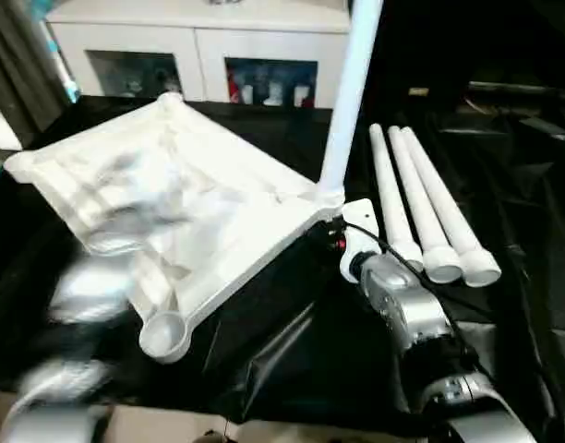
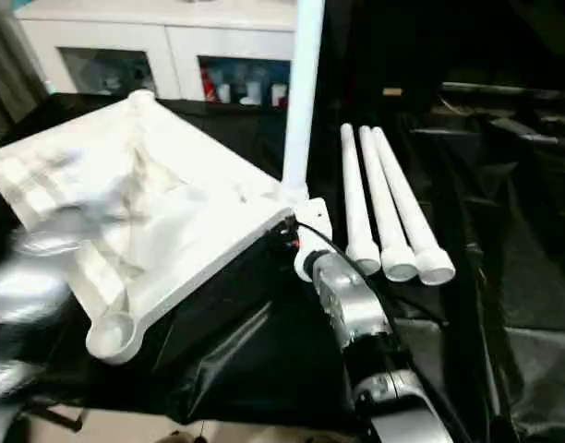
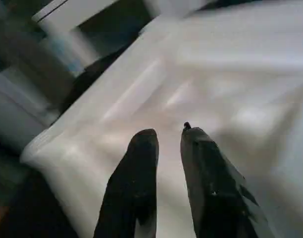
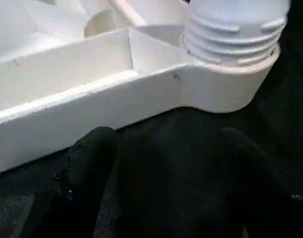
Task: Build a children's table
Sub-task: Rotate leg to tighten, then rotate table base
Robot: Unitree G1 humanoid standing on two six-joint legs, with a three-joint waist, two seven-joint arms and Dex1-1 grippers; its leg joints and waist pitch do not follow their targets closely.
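The children's table top lies upside down on a black cloth, white and ribbed underneath. One white leg stands upright, its threaded end in the right corner socket. The near corner socket is empty. Three more legs lie side by side to the right. My right gripper is open, low on the cloth just in front of the socket with the leg, touching nothing. My left gripper hovers over the top's underside, its fingers a little apart with nothing between them. The left arm is blurred.
A white cabinet with glass-fronted compartments stands behind the work. The black cloth covers the surface up to its near edge. A grey curtain hangs at the back left. Dark clutter lies at the back right.
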